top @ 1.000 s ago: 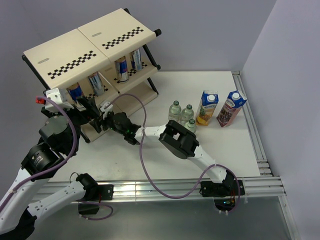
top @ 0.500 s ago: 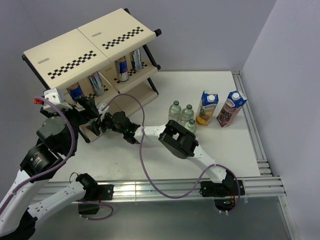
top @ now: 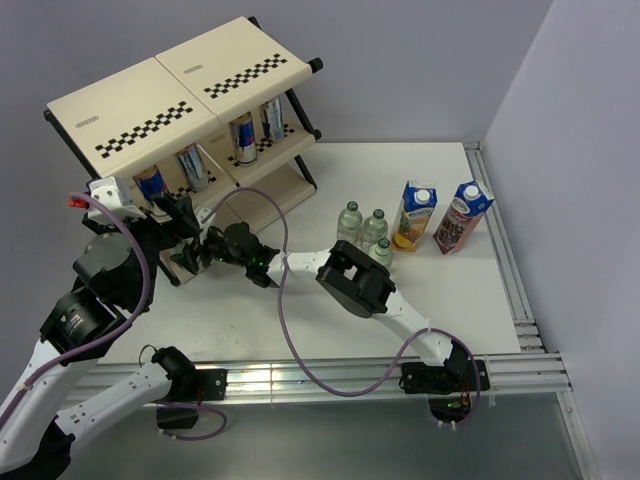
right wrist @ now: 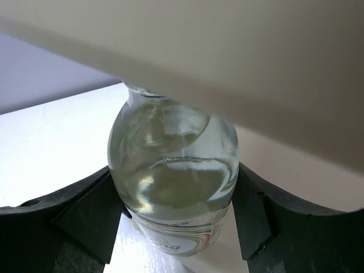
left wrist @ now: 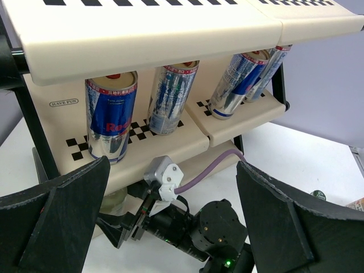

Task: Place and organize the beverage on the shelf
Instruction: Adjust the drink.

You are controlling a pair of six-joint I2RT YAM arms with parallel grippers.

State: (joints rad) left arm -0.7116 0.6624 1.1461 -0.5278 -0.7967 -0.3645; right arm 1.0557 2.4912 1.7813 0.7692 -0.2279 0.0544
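Reaching farther left than a second ago, right gripper (right wrist: pixel 172 219) clamps the small clear bottle (right wrist: pixel 170 165) under the cream three-tier shelf (top: pixel 120 108), at its lowest level; left gripper (left wrist: pixel 173 224) hangs wide open.

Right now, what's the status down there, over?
Left gripper open, facing shelf. Right gripper shut on bottle, beneath middle tier. Tier close overhead.

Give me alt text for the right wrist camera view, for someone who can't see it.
Close up, a clear bottle is gripped between the two black fingers of the right gripper. A cream shelf panel crosses overhead and hides the bottle's top. The white table shows to the left.
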